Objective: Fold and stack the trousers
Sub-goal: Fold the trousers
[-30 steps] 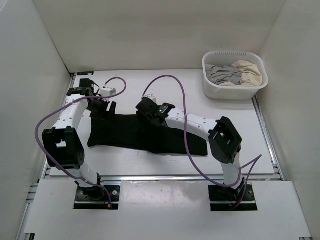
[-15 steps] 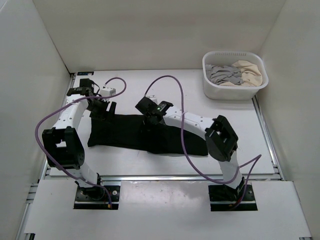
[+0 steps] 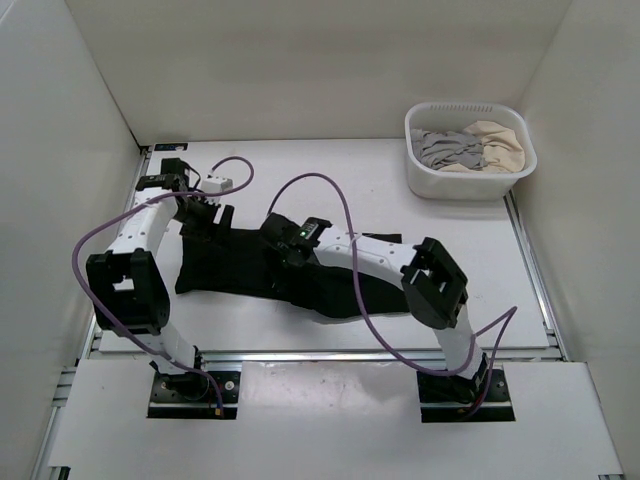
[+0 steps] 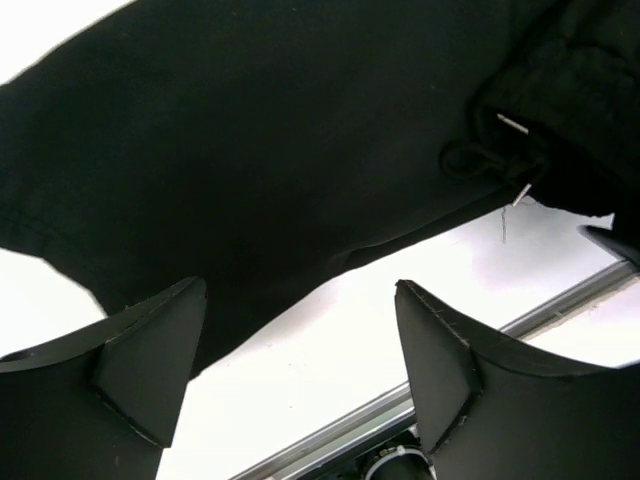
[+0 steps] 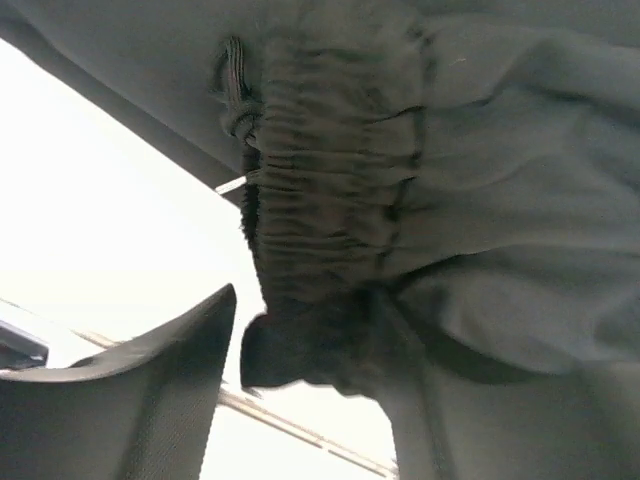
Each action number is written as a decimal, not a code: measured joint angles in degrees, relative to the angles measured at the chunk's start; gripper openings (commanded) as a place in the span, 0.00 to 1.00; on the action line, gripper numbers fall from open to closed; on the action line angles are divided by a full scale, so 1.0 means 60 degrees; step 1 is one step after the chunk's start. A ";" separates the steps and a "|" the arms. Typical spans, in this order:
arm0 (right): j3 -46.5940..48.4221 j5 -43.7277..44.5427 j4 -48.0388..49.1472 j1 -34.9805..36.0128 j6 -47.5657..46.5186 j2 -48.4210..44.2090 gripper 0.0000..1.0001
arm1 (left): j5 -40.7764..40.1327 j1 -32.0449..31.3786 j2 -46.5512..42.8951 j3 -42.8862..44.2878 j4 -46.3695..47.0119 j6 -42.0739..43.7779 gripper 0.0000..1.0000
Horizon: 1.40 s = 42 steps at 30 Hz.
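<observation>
The right end effector is open at the trousers. Its wrist view shows the gathered elastic waistband bunched between its fingers, with one finger in plain sight and the other largely hidden by cloth. A drawstring hangs at the edge of the waistband, just beyond that visible finger.

The trousers lie across the white surface, stretching out to both sides of this end effector and rumpled just beneath it.

The left end effector hovers at the far left corner of the trousers with its fingers spread wide and nothing between them. Bare surface shows in the gap, and the black fabric's edge lies just past the fingertips.

Well off to the right of the right end effector, a white basket holds a grey garment and a beige garment.
</observation>
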 measured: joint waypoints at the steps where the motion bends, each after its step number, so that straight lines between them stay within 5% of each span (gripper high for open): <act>1: 0.0066 -0.0091 -0.0022 -0.0004 -0.0055 0.0222 0.68 | 0.0044 0.0000 0.0091 0.0007 -0.0015 0.0033 0.92; 5: -0.0117 -0.0040 -0.0011 -0.0033 -0.0127 0.0124 0.92 | 0.0652 -0.0029 0.0506 0.0277 -0.0280 0.0222 1.00; 8: -0.1268 0.0455 0.0324 -0.0066 0.0095 -0.1257 0.99 | 0.1206 -0.0222 0.0667 0.0718 -0.0444 0.0324 1.00; 12: -0.3027 0.1038 0.0630 -0.0572 0.0831 -0.4171 0.97 | 0.1738 -0.0976 0.0670 0.1002 -0.0353 0.0455 1.00; 16: -0.4783 0.1315 0.0951 -0.2524 0.1643 -0.6175 0.95 | 0.1734 -0.2025 0.0699 0.0688 0.0040 0.0423 1.00; 26: -0.7726 0.0175 0.1858 -0.7111 0.1300 -0.5581 0.94 | 0.1362 -0.3741 0.2157 0.0248 0.0987 -0.0073 1.00; 37: -0.8623 -0.2473 0.3982 -0.7832 0.0506 -0.4823 0.79 | 0.0597 -0.3949 0.3479 0.1217 0.1162 -0.0579 0.16; 40: -0.8845 -0.3049 0.4473 -0.8007 0.0444 -0.4816 0.61 | 0.0357 -0.3963 0.3439 0.1738 0.1326 -0.0539 0.15; 42: -0.9009 -0.3384 0.4779 -0.8178 0.0372 -0.4743 0.48 | 0.0138 -0.3985 0.3402 0.1909 0.1421 -0.0506 0.24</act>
